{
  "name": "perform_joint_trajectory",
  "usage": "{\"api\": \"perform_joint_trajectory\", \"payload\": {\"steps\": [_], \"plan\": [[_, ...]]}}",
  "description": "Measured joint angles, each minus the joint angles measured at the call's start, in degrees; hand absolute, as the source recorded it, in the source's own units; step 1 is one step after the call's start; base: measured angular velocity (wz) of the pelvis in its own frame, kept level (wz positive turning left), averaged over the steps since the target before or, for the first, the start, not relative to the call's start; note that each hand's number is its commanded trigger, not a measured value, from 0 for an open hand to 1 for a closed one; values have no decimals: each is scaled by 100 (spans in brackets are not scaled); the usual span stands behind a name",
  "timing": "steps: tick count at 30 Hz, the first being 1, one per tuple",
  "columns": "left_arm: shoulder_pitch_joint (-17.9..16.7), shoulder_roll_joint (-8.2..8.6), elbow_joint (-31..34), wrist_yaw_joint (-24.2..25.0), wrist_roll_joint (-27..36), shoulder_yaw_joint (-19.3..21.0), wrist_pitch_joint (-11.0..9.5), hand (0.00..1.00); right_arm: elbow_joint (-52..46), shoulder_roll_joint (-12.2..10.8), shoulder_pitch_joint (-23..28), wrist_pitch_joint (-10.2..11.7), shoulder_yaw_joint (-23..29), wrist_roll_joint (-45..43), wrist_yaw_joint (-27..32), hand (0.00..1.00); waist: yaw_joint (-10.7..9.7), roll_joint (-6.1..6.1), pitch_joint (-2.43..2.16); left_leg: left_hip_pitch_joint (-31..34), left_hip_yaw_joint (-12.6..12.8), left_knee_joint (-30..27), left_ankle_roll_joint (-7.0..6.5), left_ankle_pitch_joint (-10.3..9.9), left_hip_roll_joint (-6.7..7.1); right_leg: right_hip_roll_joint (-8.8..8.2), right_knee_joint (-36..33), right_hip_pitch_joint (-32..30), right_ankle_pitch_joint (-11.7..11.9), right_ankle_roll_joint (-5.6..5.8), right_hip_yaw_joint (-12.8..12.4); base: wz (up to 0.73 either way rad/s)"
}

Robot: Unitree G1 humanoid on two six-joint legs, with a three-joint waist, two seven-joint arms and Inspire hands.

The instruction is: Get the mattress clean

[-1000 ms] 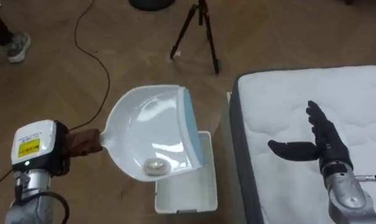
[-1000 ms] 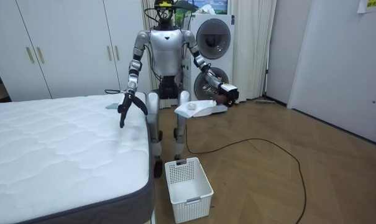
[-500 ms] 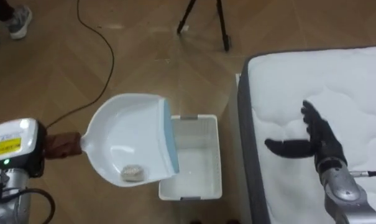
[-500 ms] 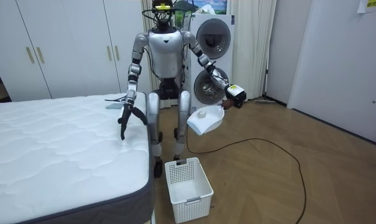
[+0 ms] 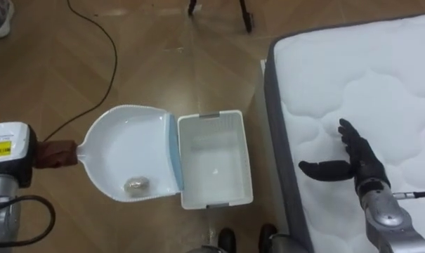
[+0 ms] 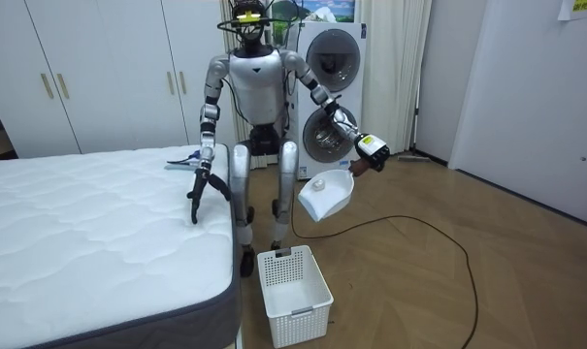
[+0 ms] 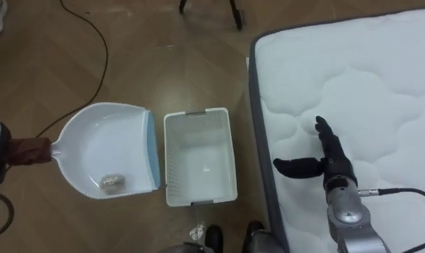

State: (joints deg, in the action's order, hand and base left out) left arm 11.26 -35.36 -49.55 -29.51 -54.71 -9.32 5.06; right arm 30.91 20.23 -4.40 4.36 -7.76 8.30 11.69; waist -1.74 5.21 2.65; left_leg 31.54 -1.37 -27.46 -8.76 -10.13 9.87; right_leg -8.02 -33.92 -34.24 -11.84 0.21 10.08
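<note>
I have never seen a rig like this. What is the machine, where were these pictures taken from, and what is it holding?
This is a two-legged humanoid robot standing beside a mattress, with a white basket on the floor at its feet. Two pictures come from its head camera, looking down; the third comes from a camera across the room. Its left hand grips a white dustpan with a small crumpled lump in it. The pan's blue lip is in the air, well higher than the basket's edge. Its open right hand is over the mattress.

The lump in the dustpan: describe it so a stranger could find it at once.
Left of the white bed stands a white basket, with a white dustpan held at its left. Near the pan's lower edge lies a small greyish crumpled lump, the only thing in it.
</note>
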Motion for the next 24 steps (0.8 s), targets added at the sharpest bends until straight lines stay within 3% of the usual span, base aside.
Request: {"api": "perform_joint_trajectory", "payload": {"steps": [4, 14, 17, 24], "plan": [[2, 0, -76, 123, 2, -50, 105, 100, 3, 0, -7, 26, -17, -242, 22, 0, -45, 150, 1, 28, 2, 21, 1, -1, 0, -4, -2, -19, 0, 0, 2, 0], [152, 0, -185, 401, -6, -223, 197, 100, 29, 7, -66, 113, -121, -206, 50, 0, -103, 180, 7, 107, 46, -27, -5, -5, 0, -1, -77, -116, -10, -12, -56, -1], [241, -12, -199, 401, -104, -269, 197, 100, 49, 6, -100, 145, -136, -185, 83, 0, -123, 218, 27, 124, 46, -39, -5, -5, 0, -1, -89, -133, -10, -12, -59, 0], [314, -214, -195, 400, -119, -451, 194, 100, 76, -13, -210, 232, -209, -184, 156, 0, -249, 350, 38, 171, 93, -86, -8, -3, -1, -15, -102, -195, -12, -9, -58, -1]]}}
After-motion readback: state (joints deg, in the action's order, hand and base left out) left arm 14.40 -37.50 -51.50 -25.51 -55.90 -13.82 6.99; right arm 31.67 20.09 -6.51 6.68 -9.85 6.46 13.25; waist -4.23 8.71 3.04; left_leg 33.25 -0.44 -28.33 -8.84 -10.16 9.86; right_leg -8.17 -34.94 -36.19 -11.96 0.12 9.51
